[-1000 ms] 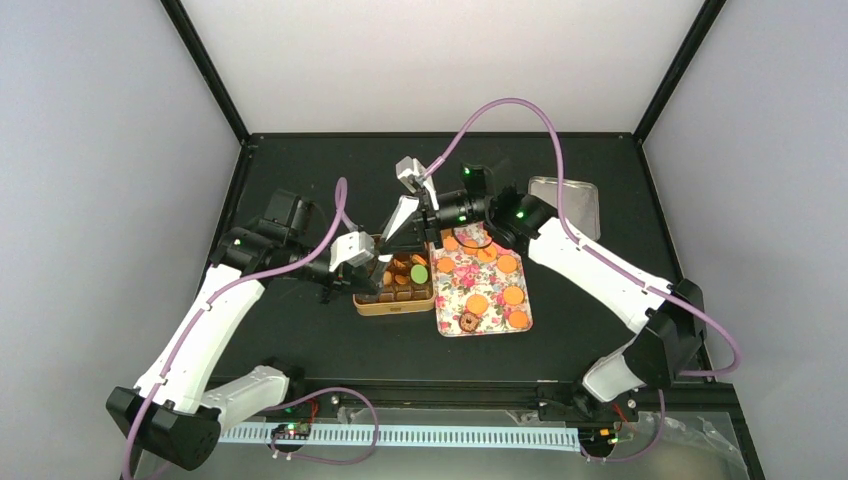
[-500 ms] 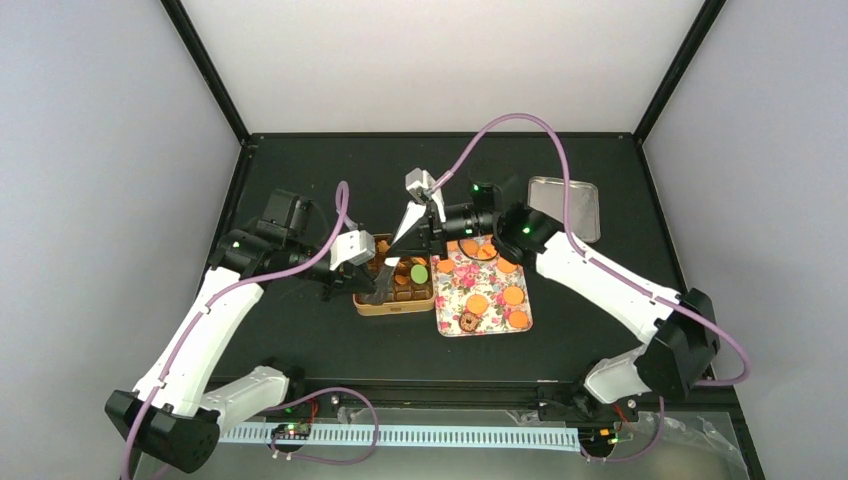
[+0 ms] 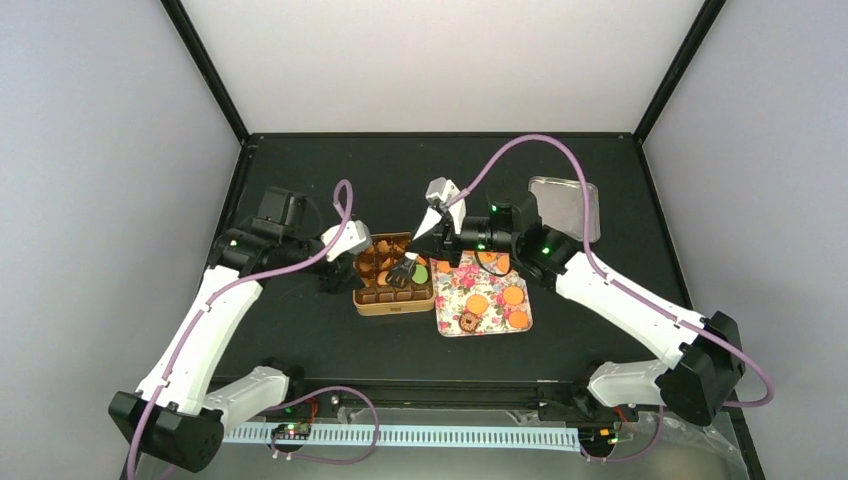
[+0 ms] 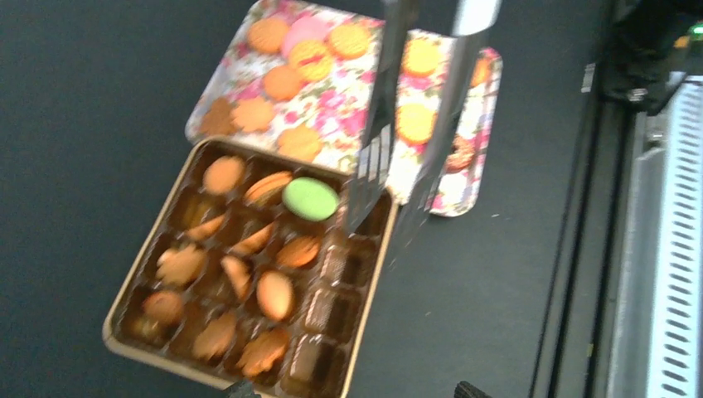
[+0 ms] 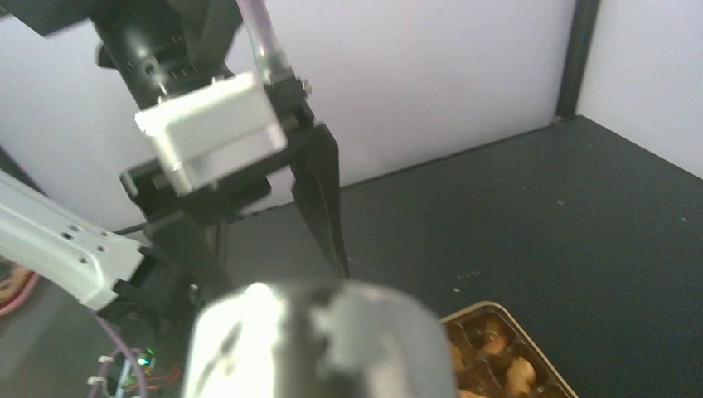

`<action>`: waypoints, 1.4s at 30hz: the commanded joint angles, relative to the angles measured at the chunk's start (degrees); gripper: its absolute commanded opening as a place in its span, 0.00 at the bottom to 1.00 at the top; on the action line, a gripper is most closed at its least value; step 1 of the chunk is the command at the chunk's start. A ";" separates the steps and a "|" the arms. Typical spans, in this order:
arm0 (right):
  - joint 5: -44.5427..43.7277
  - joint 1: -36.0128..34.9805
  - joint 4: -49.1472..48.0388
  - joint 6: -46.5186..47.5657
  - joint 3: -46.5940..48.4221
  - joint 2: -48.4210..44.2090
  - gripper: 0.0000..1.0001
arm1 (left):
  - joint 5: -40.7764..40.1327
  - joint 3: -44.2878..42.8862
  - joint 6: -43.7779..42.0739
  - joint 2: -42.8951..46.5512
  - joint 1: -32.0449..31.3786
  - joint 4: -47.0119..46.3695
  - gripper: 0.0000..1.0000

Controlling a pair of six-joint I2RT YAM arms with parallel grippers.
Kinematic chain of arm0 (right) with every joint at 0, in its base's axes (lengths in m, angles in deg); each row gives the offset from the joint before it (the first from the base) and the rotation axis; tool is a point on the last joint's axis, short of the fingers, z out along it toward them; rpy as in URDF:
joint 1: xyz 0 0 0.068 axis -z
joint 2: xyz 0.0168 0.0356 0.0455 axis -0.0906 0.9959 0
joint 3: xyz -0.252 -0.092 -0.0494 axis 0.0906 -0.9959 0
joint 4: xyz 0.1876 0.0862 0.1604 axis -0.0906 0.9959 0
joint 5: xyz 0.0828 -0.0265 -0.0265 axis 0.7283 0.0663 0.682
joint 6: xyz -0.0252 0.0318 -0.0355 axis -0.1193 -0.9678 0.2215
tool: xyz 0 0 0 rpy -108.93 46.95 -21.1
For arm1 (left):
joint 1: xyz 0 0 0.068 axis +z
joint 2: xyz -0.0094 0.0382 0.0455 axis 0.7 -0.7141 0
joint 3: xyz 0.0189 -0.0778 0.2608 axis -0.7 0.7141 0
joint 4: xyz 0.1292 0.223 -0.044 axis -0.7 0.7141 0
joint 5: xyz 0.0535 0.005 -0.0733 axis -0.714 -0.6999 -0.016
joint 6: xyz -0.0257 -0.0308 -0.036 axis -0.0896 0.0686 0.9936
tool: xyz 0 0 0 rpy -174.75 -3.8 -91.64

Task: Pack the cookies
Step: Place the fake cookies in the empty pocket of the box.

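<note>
1. The cookies (image 4: 282, 83) are small, round and orange-gold, and some have wavy edges. There is also a green cookie (image 4: 309, 199), a pink cookie (image 4: 307, 27) and a brown ring cookie (image 4: 460, 153).
2. Many cookies lie flat on the flowery tray (image 4: 340, 95), with the pink one at its far end and the ring one at its near end.
3. More cookies sit in the little brown cups of the square tin (image 3: 390, 305). The tin touches the tray's left side, in the middle of the black table (image 3: 300, 330). The green cookie is on the tin's right side.
4. A silver tray (image 3: 565, 207) lies far off to the right, well apart from the rest.
5. The metal tongs in the right jaws reach down into the tin, just beside the green cookie. Their two long arms (image 4: 383, 124) stand a little apart, and I cannot tell if they hold anything.
6. The left jaws are spread wide, let go, at the tin's left edge.
7. From above, the right arm (image 3: 610, 290) hides the far part of the tray. A grey blur fills the bottom of the right wrist picture.
8. A second ago the right jaws were further left, with the tongs' tips by the left jaws, and now they have moved right. The left jaws have pulled back to the left. The green cookie has stayed put.
</note>
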 commanded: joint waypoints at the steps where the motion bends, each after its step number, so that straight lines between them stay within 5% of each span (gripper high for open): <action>1: -7.75 -0.61 -1.34 1.88 -1.82 -0.86 0.29 | -4.53 0.85 -0.05 -0.59 5.25 -0.30 0.64; 11: -37.61 -10.19 -2.06 2.50 -2.95 0.67 0.31 | -3.90 4.04 -3.78 -1.81 21.40 -2.13 0.68; 18: -49.48 -15.76 0.98 1.98 -0.47 5.10 0.31 | -1.46 4.78 -5.65 -3.97 28.28 -1.54 0.68; 42: -52.08 -17.84 -0.09 -2.67 2.27 11.64 0.35 | 1.52 5.84 -8.14 -3.35 30.93 0.48 0.68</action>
